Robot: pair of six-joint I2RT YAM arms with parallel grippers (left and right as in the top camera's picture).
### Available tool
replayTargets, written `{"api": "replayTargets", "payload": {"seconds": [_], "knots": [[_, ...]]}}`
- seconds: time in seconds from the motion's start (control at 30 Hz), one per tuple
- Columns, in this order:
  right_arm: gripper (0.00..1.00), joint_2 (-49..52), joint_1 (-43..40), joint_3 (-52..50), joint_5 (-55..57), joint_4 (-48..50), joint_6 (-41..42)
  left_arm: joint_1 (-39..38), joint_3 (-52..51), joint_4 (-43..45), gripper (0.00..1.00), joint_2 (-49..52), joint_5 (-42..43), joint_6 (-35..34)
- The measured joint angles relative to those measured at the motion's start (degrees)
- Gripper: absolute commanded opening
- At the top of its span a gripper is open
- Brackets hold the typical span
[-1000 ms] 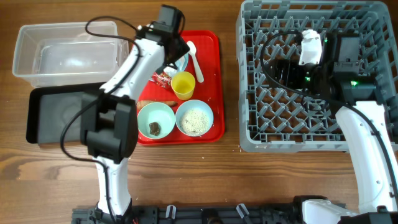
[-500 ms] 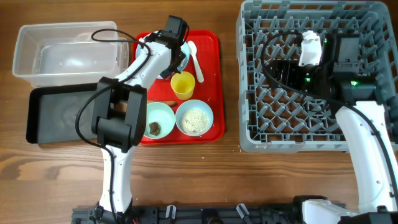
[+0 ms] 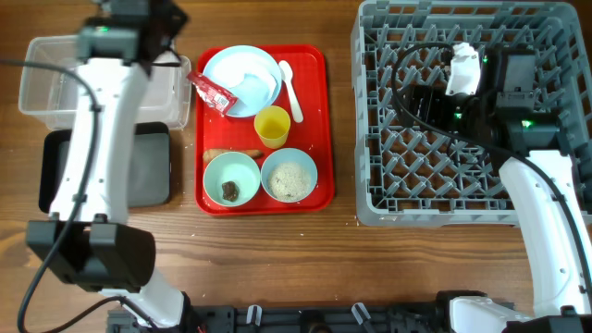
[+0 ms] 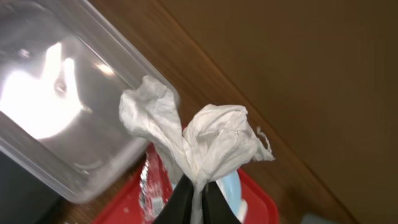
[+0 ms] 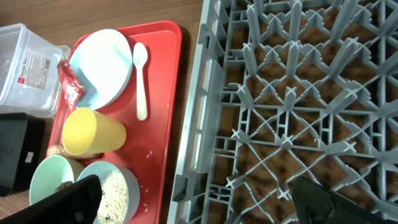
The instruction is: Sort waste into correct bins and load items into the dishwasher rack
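My left gripper (image 4: 199,190) is shut on the crumpled white tissue (image 4: 205,140) and holds it up by the right end of the clear tub (image 4: 56,106), seen overhead at the tub (image 3: 92,79). The red-and-white wrapper (image 3: 213,92) lies against the pale blue plate (image 3: 245,79) on the red tray (image 3: 319,120). The white spoon (image 3: 289,88), yellow cup (image 3: 272,126), sausage-like stick (image 3: 222,154), the bowl with a dark lump (image 3: 231,178) and the rice bowl (image 3: 289,176) also sit on that tray. My right gripper (image 5: 202,205) hangs open over the grey rack (image 3: 472,166), holding nothing.
The black tray (image 3: 139,171) lies just in front of the clear tub, left of the red tray. A few rice grains (image 5: 149,152) are scattered on the red tray near the rack's left wall. Bare wooden table runs along the front edge.
The left gripper closed on the tissue at the plate and swung left and back to the clear tub's right end. The wrapper now lies exposed beside the plate. The right arm has not moved.
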Motion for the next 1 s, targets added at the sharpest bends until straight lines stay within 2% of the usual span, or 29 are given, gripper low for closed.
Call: {"api": "replayTargets", "payload": {"seconds": [0.1,0.13,0.17,0.2,0.23,0.4,0.47,0.53,0.63,0.7,0.8,1.0], "knots": [[1.0,0.0,0.0,0.0,-0.02,0.11,0.24,8.57,-0.02,2.36,0.04,4.13,-0.11,0.63],[1.0,0.0,0.0,0.0,0.0,0.11,0.39,10.97,-0.02,2.71,0.09,7.15,-0.11,0.66],[1.0,0.0,0.0,0.0,0.0,0.11,0.42,11.28,-0.04,2.69,0.48,7.65,-0.11,0.66],[1.0,0.0,0.0,0.0,-0.02,0.11,0.44,12.85,-0.26,2.69,0.97,11.85,-0.11,0.83],[1.0,0.02,0.0,0.0,-0.02,0.02,0.42,12.92,-0.26,2.62,1.0,13.77,-0.07,1.11],[1.0,0.02,0.0,0.0,0.0,0.07,0.44,12.83,-0.37,2.71,1.0,15.37,1.01,1.81],[1.0,0.02,0.0,0.0,0.0,0.09,0.44,12.83,-0.37,2.43,0.98,14.67,3.58,3.48],[1.0,0.02,0.0,0.0,0.0,0.17,0.44,12.24,-0.35,-0.07,0.91,11.91,10.1,7.04],[1.0,0.02,0.0,0.0,0.0,0.15,0.44,5.27,-0.2,-5.88,0.89,10.21,12.68,9.92],[1.0,0.02,0.0,0.0,0.0,0.15,0.44,-1.84,-1.09,-6.38,0.89,10.21,12.0,9.6],[1.0,0.02,0.0,0.0,-0.02,0.13,0.44,-9.16,-2.86,-6.32,0.88,12.41,6.8,4.76],[0.99,0.02,0.0,0.0,0.0,-0.33,0.44,-10.23,-3.5,-0.24,0.84,22.38,1.01,-0.07]]}}
